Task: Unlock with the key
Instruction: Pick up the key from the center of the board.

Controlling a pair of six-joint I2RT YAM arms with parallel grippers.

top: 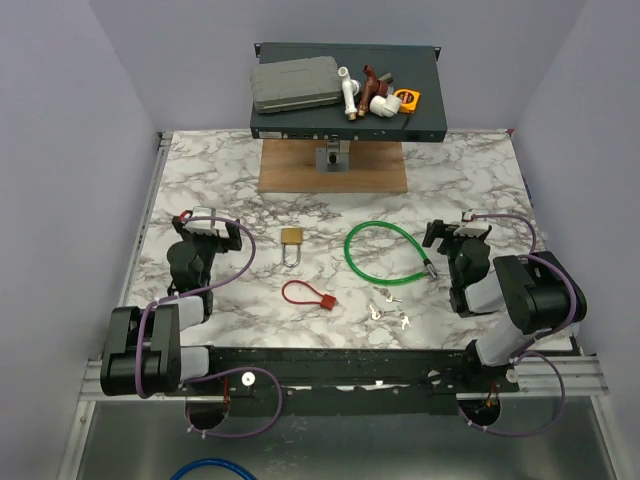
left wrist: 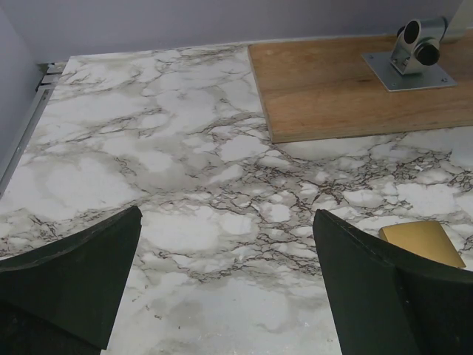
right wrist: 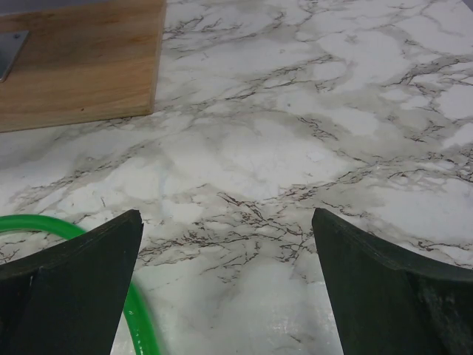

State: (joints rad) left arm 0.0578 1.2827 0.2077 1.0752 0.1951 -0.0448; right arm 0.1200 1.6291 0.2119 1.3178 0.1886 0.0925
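Jaws: my left and right both wide apart, empty | small brass padlock (top: 292, 238) lies on white marble counter (top: 240, 190), between my arms | little silver keys (top: 389, 308) nearer my right | risk: thin keys may slip, wrong key picked.

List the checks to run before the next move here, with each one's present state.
1. Left claw open and empty: ok.
2. Right claw open and empty: ok.
3. Brass padlock lying apart from the green cable: ok.
4. Keys loose on the marble, nothing on top of them: ok.
5. A key held by either claw: not ok.
6. Which key fits the padlock: cannot tell.
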